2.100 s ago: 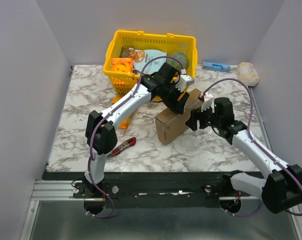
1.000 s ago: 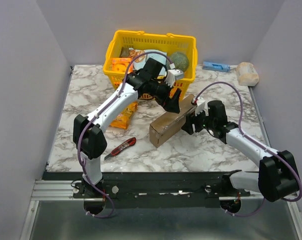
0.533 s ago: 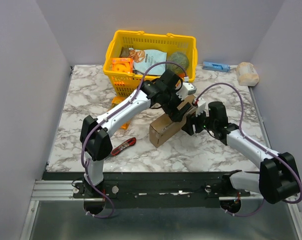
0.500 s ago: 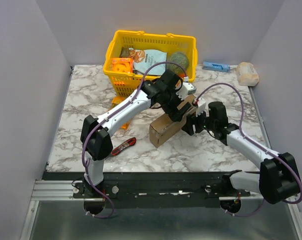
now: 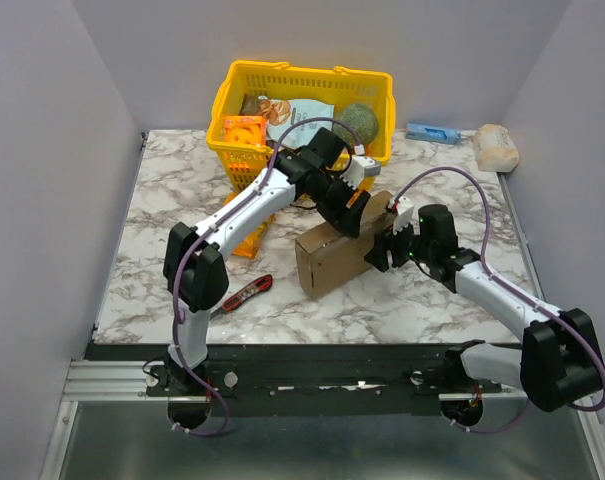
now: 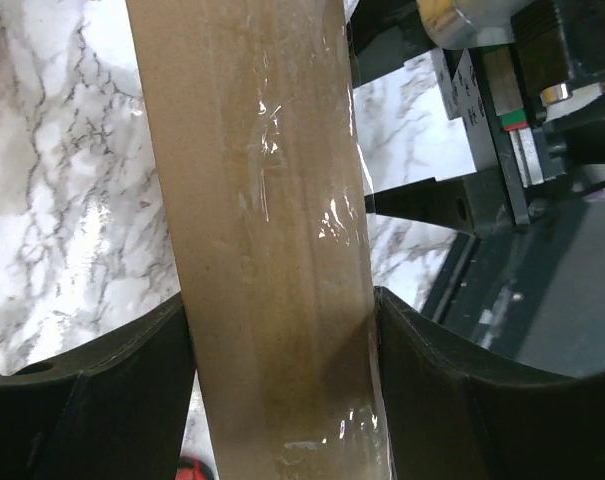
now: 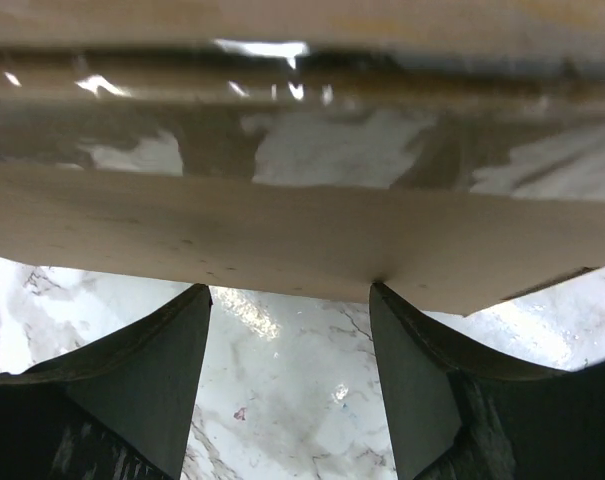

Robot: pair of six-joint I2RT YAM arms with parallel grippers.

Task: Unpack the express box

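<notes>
The express box [image 5: 332,262] stands on its long edge on the marble bench [image 5: 172,190], just in front of the yellow basket [image 5: 304,73]. The left pincer [image 5: 361,216] clamps its top edge, one finger against each face. The right pincer [image 5: 385,249] is half-spread at the box's right end with its tips against the cardboard; I cannot tell whether it grips.

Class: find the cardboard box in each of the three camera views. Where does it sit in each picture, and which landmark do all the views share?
Top external: the box stands at the centre, nearer than the basket.
Left wrist: the box is a broad band from top to bottom, just left of centre.
Right wrist: the box fills the upper half, edge to edge.
Shared landmark: the marble table.
</notes>
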